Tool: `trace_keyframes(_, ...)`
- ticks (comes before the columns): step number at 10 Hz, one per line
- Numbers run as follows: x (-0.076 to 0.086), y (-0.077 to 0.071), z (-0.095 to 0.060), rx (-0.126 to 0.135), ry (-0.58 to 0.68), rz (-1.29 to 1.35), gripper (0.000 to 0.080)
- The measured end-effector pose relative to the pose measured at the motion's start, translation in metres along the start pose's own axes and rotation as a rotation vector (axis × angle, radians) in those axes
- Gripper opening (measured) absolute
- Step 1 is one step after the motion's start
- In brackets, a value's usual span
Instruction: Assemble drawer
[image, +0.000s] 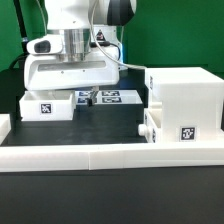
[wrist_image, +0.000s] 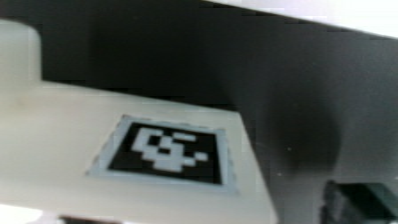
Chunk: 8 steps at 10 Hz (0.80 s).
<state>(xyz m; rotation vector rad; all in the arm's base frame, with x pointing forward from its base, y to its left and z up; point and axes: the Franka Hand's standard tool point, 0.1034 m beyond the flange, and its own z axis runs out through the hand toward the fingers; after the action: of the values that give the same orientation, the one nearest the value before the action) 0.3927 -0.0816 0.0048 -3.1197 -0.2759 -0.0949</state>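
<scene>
The large white cube-like housing (image: 185, 95) stands at the exterior view's right with a tag on its front. A small knobbed tray (image: 152, 125) sits against its lower left side. The other small tray (image: 45, 106), with a tag on its front, lies at the exterior view's left. My gripper (image: 84, 96) is low, over this tray's right wall. In the wrist view the tray's white tagged surface (wrist_image: 169, 150) fills the picture very close. The tray's right wall lies between my gripper's (wrist_image: 222, 212) widely spread fingers. One dark fingertip (wrist_image: 365, 200) shows clearly.
The marker board (image: 112, 97) lies flat behind the gripper on the black table. The long low white border wall (image: 110, 155) runs across the front. A raised piece of it stands at the exterior view's left edge.
</scene>
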Motion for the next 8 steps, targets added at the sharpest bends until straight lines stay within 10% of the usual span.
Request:
trace_keyframes(4,-0.0001,0.0001,0.0000,0.000,0.000,0.000,0.0120)
trace_keyframes(8,-0.0001,0.0000,0.0000,0.000,0.000,-0.001,0.0041)
